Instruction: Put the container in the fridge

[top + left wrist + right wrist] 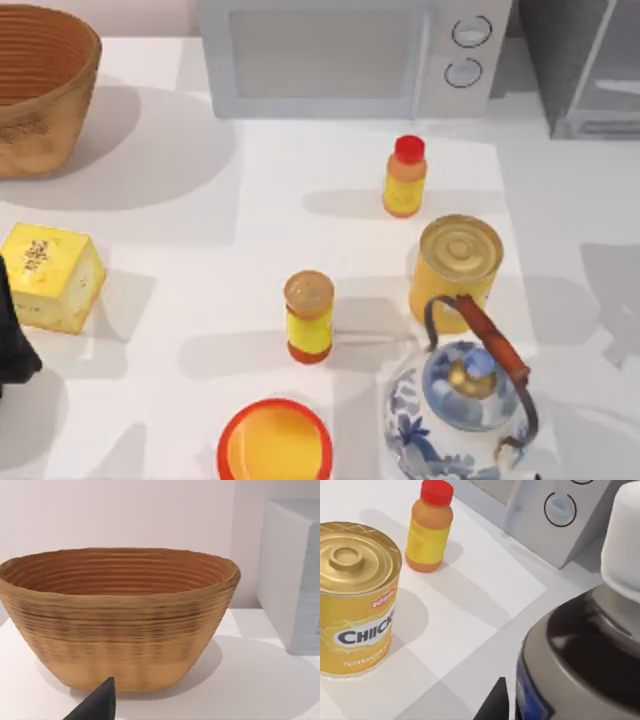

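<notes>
The container [580, 650] is a rounded vessel, grey outside and dark brown within, with a blue patch on its side and a white top. It looms right up against the right wrist camera, above the table's right part. My right gripper [510, 710] is shut on it. One dark fingertip [492, 705] lies against its side and the other is hidden behind it. The fridge [590, 70], grey with a pale door panel, stands at the table's back right corner. My left gripper [12, 340] sits parked at the left edge, facing the basket.
A white microwave [340, 55] stands at the back. A woven basket [40, 90] is at the back left and a yellow box [50, 275] at the left. Two yellow bottles [405, 178] [309, 316], a gold-lidded can [456, 268], a blue-white teapot [460, 405] and a red-rimmed dish [275, 440] crowd the middle and front.
</notes>
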